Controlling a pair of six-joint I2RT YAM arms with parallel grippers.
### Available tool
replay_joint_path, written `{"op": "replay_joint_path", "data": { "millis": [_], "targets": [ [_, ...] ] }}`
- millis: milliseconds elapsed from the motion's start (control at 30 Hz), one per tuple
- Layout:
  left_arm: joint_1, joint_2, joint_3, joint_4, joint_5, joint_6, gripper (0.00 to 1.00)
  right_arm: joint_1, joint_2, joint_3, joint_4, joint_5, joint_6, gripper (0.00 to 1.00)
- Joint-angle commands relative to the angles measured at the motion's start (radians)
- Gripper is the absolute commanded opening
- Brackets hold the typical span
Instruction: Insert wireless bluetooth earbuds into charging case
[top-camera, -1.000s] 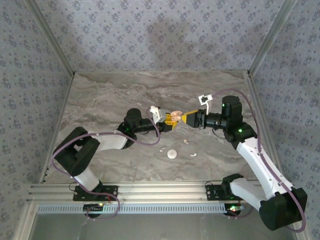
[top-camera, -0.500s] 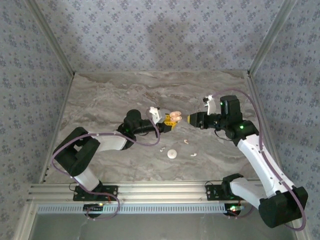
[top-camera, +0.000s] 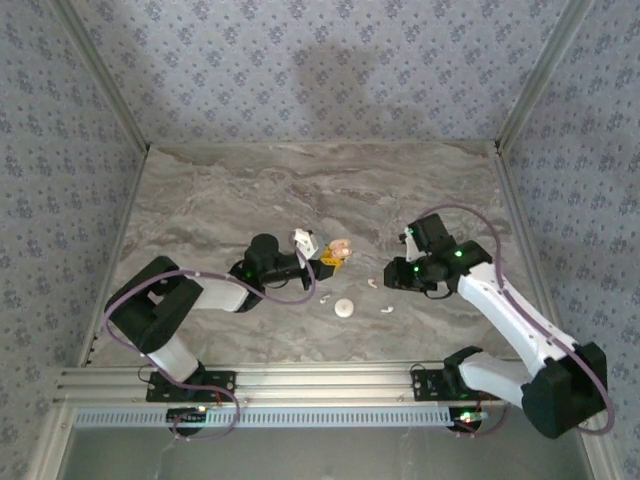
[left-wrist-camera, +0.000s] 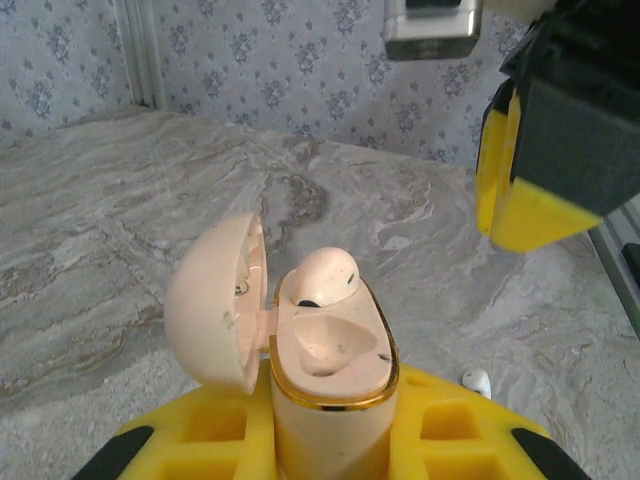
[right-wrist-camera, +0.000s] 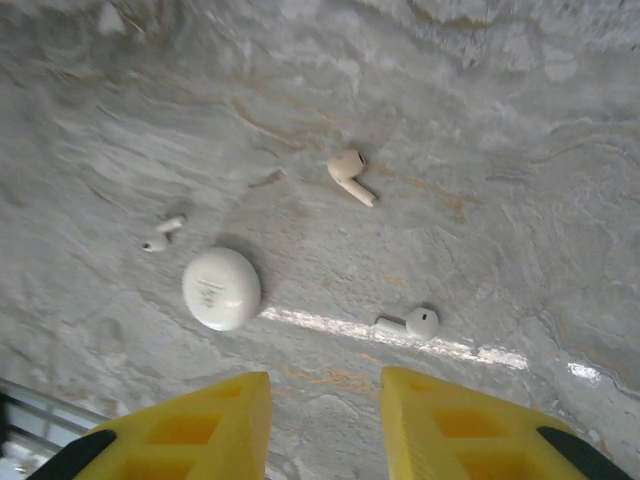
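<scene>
My left gripper (left-wrist-camera: 335, 450) is shut on the peach charging case (left-wrist-camera: 330, 400), holding it upright with its lid (left-wrist-camera: 210, 300) swung open to the left. One peach earbud (left-wrist-camera: 322, 277) sits in the far slot; the near slot is bare. In the top view the case (top-camera: 341, 248) is held above the table by the left gripper (top-camera: 325, 260). My right gripper (right-wrist-camera: 325, 420) is open, pointing down over the marble, nothing between its fingers. Loose earbuds lie below it: a peach one (right-wrist-camera: 347, 170) farther off, a white one (right-wrist-camera: 410, 323) close by on the right, a white one (right-wrist-camera: 160, 235) at left.
A white round closed case (right-wrist-camera: 221, 288) lies on the table between the earbuds, also seen from above (top-camera: 344, 308). The right gripper (top-camera: 394, 273) hangs right of the left one; its yellow finger (left-wrist-camera: 525, 210) shows near the held case. Patterned walls enclose the marble table (top-camera: 220, 200).
The right gripper has drawn back from the held case, dropped toward the table and turned downward over the loose earbuds. The left gripper with the case has shifted slightly nearer and lower.
</scene>
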Motion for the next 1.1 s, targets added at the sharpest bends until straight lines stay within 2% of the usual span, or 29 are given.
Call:
{"op": "replay_joint_path", "data": {
  "millis": [0, 267, 467, 767, 1067],
  "targets": [
    [0.018, -0.038, -0.022, 0.038, -0.012, 0.004, 0.17, 0.044, 0.086, 0.041, 0.007, 0.068, -0.086, 0.36],
    [0.084, -0.053, -0.075, 0.05, -0.016, -0.015, 0.17, 0.074, 0.326, 0.205, -0.067, 0.154, -0.375, 0.42],
    [0.14, -0.053, -0.105, 0.076, -0.011, -0.054, 0.17, 0.093, 0.5, 0.285, -0.1, 0.213, -0.519, 0.44],
    [0.193, -0.054, -0.117, 0.071, -0.001, -0.064, 0.17, 0.113, 0.709, 0.397, -0.1, 0.219, -0.609, 0.46],
    [0.2, -0.056, -0.111, 0.06, 0.002, -0.066, 0.17, 0.119, 0.784, 0.408, -0.108, 0.187, -0.626, 0.45]
  ]
}}
